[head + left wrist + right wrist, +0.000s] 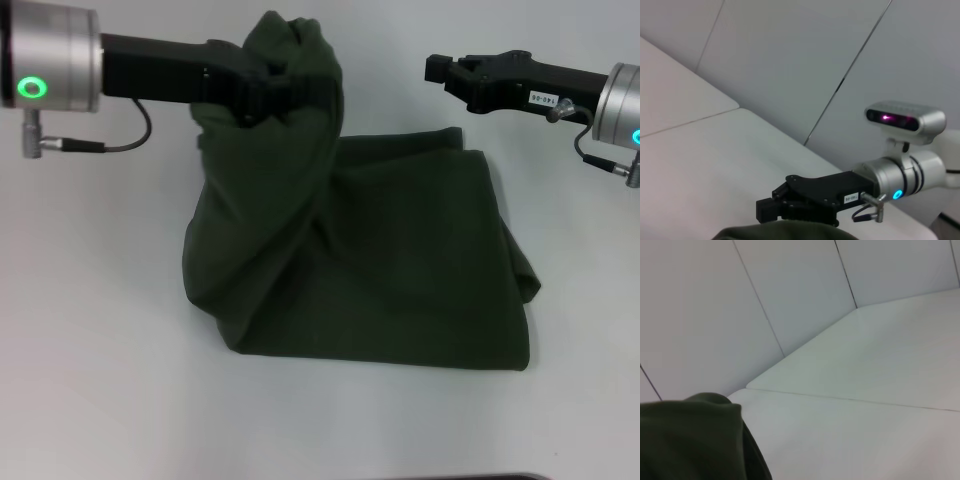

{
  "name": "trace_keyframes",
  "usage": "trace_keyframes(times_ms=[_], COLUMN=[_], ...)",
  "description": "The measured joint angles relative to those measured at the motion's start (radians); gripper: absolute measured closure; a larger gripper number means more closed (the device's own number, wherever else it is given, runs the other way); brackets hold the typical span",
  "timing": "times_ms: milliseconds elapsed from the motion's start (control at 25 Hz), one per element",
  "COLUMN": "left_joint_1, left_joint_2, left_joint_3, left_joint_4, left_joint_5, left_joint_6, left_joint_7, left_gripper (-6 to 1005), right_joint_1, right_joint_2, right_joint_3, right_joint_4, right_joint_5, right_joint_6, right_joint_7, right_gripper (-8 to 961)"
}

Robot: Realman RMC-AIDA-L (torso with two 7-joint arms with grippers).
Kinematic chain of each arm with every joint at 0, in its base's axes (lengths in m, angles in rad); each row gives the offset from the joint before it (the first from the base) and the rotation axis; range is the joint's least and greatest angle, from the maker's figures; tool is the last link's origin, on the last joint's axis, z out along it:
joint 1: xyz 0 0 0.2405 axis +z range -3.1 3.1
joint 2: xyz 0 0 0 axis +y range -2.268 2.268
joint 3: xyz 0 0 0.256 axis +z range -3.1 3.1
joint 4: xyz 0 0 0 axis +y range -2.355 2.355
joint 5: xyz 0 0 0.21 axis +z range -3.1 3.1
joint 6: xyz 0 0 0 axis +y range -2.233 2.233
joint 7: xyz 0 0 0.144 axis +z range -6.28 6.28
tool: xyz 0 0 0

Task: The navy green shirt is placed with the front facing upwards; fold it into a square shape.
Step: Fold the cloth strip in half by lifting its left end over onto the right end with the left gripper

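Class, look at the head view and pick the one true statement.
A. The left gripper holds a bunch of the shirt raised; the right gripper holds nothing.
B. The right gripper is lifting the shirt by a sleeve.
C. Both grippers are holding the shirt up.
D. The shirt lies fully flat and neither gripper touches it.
A: the left gripper is clamped on a raised bunch of the navy green shirt, while the right gripper hangs apart from the fabric with nothing in it.

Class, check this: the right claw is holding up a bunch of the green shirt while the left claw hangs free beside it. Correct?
Not quite: the sides are swapped. In the head view the left claw grips the raised bunch of the shirt, and the right claw hangs free, apart from the cloth.
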Motion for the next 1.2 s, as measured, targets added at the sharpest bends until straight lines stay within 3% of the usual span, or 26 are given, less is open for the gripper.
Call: trace_keyframes(times_ms=[200,880,1120,1200], left_joint_1=[-0.022,-0.059,-0.065,-0.065], left_joint_2=[-0.006,-0.014,-0.015,-0.015], left_joint_3=[0.11,0.307,0.328,0.342], left_joint_4=[-0.012,-0.029,-0.028,-0.032], left_joint_5=[-0.005,-0.045,-0.058,-0.059], left_joint_6=[-0.087,-0.222,-0.239,-0.254], left_joint_7=[-0.006,-0.033,-0.037,-0.043], left_gripper=[953,926,909,903], right_joint_1=[-0.007,-0.045,-0.105,-0.122], right_joint_2=[-0.002,-0.02,-0.025,-0.027], right_joint_3=[0.0,0.01,0.155,0.24], right_joint_4=[-0.002,-0.03,-0.065,-0.066], right_joint_5=[0.0,0.005,0.01,0.01], right_joint_6=[-0.001,0.001,-0.037,-0.078], right_joint_7=[0.007,0.025,0.052,0.054], right_gripper=[950,951,950,898])
